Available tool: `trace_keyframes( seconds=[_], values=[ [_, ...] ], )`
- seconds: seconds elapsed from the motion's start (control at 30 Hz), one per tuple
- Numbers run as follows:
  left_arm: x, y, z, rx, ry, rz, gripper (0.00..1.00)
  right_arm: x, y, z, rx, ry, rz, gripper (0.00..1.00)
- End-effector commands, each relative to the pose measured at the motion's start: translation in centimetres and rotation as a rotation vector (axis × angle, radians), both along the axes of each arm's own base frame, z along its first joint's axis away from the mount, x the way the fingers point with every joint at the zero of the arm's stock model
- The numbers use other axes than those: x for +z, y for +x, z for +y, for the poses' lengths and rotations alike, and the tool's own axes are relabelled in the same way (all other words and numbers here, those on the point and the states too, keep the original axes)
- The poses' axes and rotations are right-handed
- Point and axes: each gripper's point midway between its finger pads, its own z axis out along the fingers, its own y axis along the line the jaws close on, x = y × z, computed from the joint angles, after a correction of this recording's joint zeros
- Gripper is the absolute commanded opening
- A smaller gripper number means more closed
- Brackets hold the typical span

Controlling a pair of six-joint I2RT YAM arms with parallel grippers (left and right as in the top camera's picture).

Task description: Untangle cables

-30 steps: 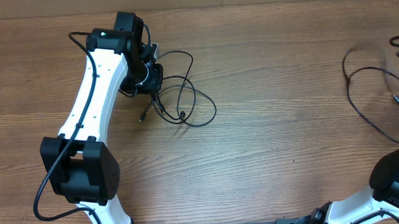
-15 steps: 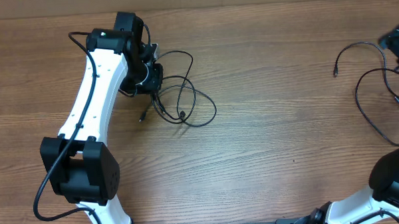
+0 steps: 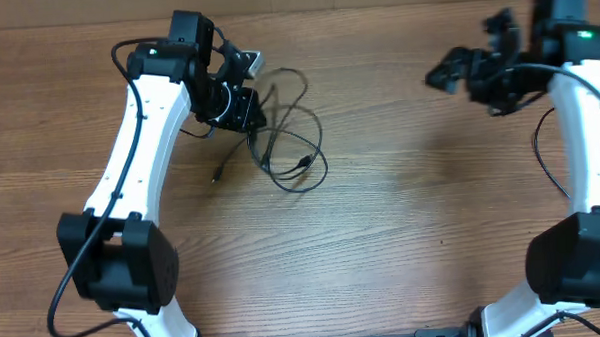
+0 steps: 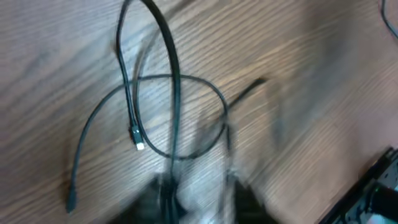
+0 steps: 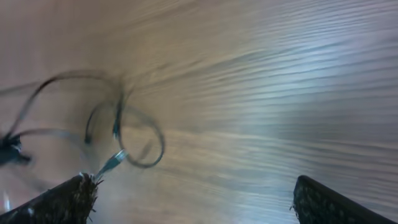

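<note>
- Left gripper (image 3: 243, 108): far-left part of table (image 3: 402, 235), right at the top of the cables (image 3: 291, 154). In the wrist view 1 strand runs down into its fingers (image 4: 163, 198), but it's all blur there, so can't tell if it's clamped on or loose.
- Right gripper (image 3: 447, 71): far-right side, well apart from the tangle. In its wrist view (image 5: 193, 186) the fingers are spread wide w/ nothing btwn them.
- Arms: 2, white w/ black joints – left arm (image 3: 144, 144), right arm (image 3: 589, 128).
- Cables: 1 tangle of thin black loops on the wood, just beside the left gripper on the side toward table centre. No. of strands can't be told.
- Loose ends in left wrist view: 3. One is a silvery plug (image 4: 138, 146), one a dark tip (image 4: 70, 202) low left, and one a blurred tip (image 4: 256, 82) upper right.
- 1 more thin black cord (image 3: 539, 150) curves by the right arm, well apart from the tangle.
- Right wrist view: blurred loops low left, w/ 1 silvery end (image 5: 115, 160).
</note>
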Motion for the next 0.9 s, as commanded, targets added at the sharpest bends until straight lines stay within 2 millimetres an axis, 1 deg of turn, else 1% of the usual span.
trace_keyframes(
  seconds=[0.0, 0.13, 0.23, 0.37, 0.47, 0.53, 0.67, 0.73, 0.87],
  values=[
    [2.4, -0.3, 2.2, 0.017, 0.117, -0.105, 0.96, 0.8, -0.7, 3.9, 0.132, 0.001, -0.037, 1.00],
    [1.3, -1.0, 4.2, 0.062, 0.232, -0.058, 0.93, 0.7, -1.4, 6.7, 0.202, -0.006, -0.035, 1.00],
    [1.0, -1.2, 5.3, 0.102, 0.290, -0.041, 0.91, 0.3, -1.7, 7.7, 0.230, -0.059, -0.033, 1.00],
    [0.8, -0.7, 7.4, 0.235, 0.368, -0.025, 0.94, -0.2, -2.3, 9.1, 0.267, -0.082, -0.024, 1.00],
    [0.8, -0.3, 9.3, 0.394, 0.405, -0.005, 0.98, -0.9, -2.7, 10.2, 0.294, -0.080, -0.017, 1.00],
    [0.8, -0.1, 10.6, 0.516, 0.407, 0.016, 1.00, -1.6, -2.9, 11.1, 0.313, -0.079, -0.012, 1.00],
    [0.8, 0.0, 12.2, 0.685, 0.369, 0.063, 1.00, -3.2, -3.1, 12.7, 0.306, -0.063, 0.000, 1.00],
    [0.8, 0.0, 12.7, 0.726, 0.354, 0.077, 1.00, -3.9, -3.0, 13.8, 0.319, -0.058, -0.013, 1.00],
    [0.8, 0.0, 12.8, 0.728, 0.332, 0.087, 1.00, -5.0, -3.0, 16.1, 0.371, -0.052, -0.063, 0.98]
  ],
)
